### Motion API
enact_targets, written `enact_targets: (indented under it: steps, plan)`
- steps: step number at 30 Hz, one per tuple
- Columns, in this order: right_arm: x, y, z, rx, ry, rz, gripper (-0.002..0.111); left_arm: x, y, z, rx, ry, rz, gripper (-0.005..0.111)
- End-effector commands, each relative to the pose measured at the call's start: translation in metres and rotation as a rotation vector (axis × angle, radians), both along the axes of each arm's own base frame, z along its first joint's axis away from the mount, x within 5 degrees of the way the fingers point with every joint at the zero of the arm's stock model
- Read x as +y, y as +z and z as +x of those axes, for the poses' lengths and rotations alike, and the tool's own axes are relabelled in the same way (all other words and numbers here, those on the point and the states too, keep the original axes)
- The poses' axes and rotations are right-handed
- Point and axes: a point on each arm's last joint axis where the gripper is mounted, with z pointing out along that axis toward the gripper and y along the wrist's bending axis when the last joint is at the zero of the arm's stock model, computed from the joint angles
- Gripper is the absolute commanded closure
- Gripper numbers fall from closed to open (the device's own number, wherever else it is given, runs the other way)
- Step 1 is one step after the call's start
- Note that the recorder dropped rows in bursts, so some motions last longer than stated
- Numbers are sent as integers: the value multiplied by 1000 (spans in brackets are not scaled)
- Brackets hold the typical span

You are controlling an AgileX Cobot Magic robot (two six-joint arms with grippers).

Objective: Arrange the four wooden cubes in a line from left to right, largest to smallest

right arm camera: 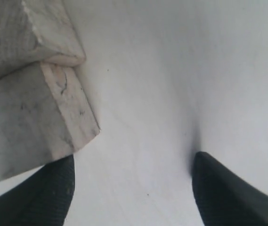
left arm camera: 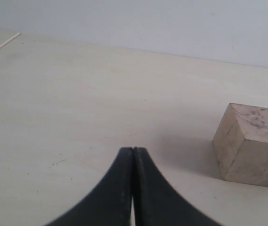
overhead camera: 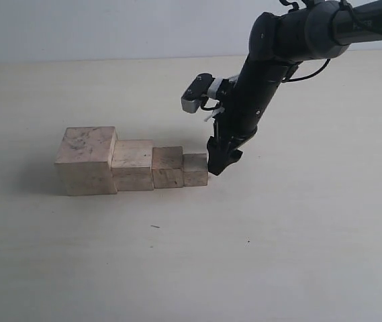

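Note:
The four wooden cubes stand touching in a row on the table. From left to right they are the largest (overhead camera: 86, 161), the second (overhead camera: 133, 165), the third (overhead camera: 168, 168) and the smallest (overhead camera: 195, 170). My right gripper (overhead camera: 221, 164) points down just right of the smallest cube, open and holding nothing. In the right wrist view the smallest cube (right arm camera: 35, 122) lies beside one finger of that gripper (right arm camera: 133, 162), with only bare table between the fingers. My left gripper (left arm camera: 133, 149) is shut on nothing, well short of the one cube (left arm camera: 251, 143) its view shows. The left arm is outside the exterior view.
The pale table (overhead camera: 258, 255) stretches all round the row, up to a light wall (overhead camera: 110, 27) at the back. A thin pale strip (left arm camera: 2, 45) lies at the far corner in the left wrist view. The right arm (overhead camera: 264, 74) reaches in from the upper right.

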Motion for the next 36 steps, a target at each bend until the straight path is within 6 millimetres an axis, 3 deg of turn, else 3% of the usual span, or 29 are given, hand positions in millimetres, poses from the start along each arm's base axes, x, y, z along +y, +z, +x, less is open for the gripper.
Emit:
enact_targets:
  steps: [1,10,15,19,22,24,31,36]
  plan:
    - [3,3,1,2,-23,29,41,0,0,0,-13,-6,-4,107]
    - [-1,6,2,-26,4,-5,41,0,0,0,-13,-6,-4,107]
    - [-11,22,5,-85,-70,-101,52,0,0,0,-13,-6,-4,107]
    - [-16,49,5,-117,-231,-114,71,0,0,0,-13,-6,-4,107]
    - [-18,73,3,-122,-382,-74,92,0,0,0,-13,-6,-4,107]
    - [-19,90,0,-149,-394,-48,107,0,0,0,-13,-6,-4,107]
    - [-25,151,-14,-204,-536,98,108,0,0,0,-13,-6,-4,107]
    - [-31,194,-47,-193,-667,406,108,0,0,0,-13,-6,-4,107]
